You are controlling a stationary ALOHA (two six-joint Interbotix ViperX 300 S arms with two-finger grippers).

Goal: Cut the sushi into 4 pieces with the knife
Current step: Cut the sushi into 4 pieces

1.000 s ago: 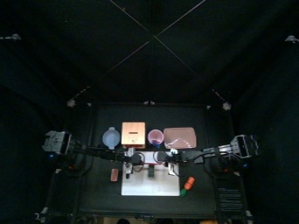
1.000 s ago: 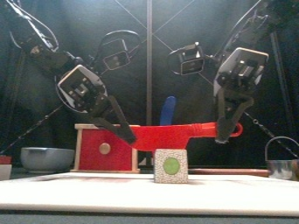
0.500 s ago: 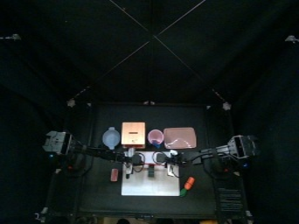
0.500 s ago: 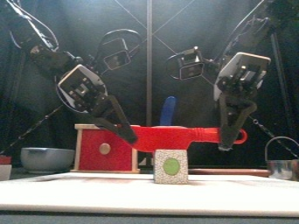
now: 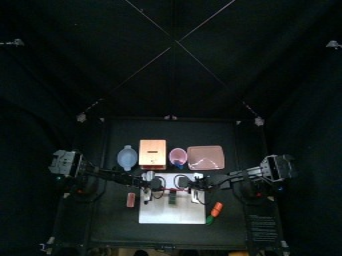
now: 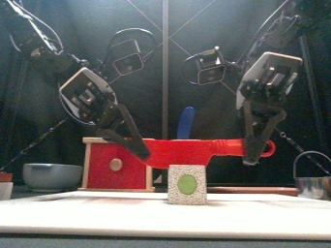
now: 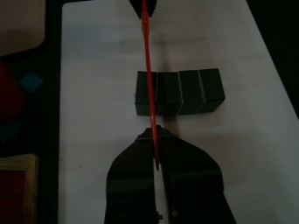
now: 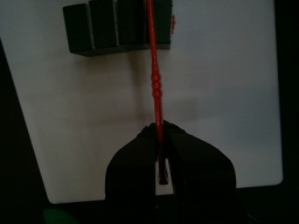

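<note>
The sushi roll (image 6: 187,184), dark green blocks with a pale green end, lies on the white cutting board (image 6: 77,200). A red toy knife (image 6: 195,149) hangs level just over the roll's top, held at both ends. My left gripper (image 6: 138,152) is shut on the blade end and my right gripper (image 6: 246,155) on the handle end. In the left wrist view the knife (image 7: 146,70) crosses the roll (image 7: 181,91) near one end, with the gripper (image 7: 151,136) closed on it. The right wrist view shows the knife (image 8: 156,79) crossing over the roll (image 8: 114,26), its gripper (image 8: 159,133) closed too.
Behind the board stand the wooden box with a red drawer front (image 6: 114,163), a red cup (image 5: 178,156) with a blue knife (image 6: 185,118), the pink tray (image 5: 205,156) and the blue-grey bowl (image 6: 49,175). A metal cutter (image 6: 311,182) sits at the right. An orange toy (image 5: 217,210) lies by the board.
The left gripper has shifted slightly to the left and the roll sits a touch further left in the front view. The knife stays level over the roll.
</note>
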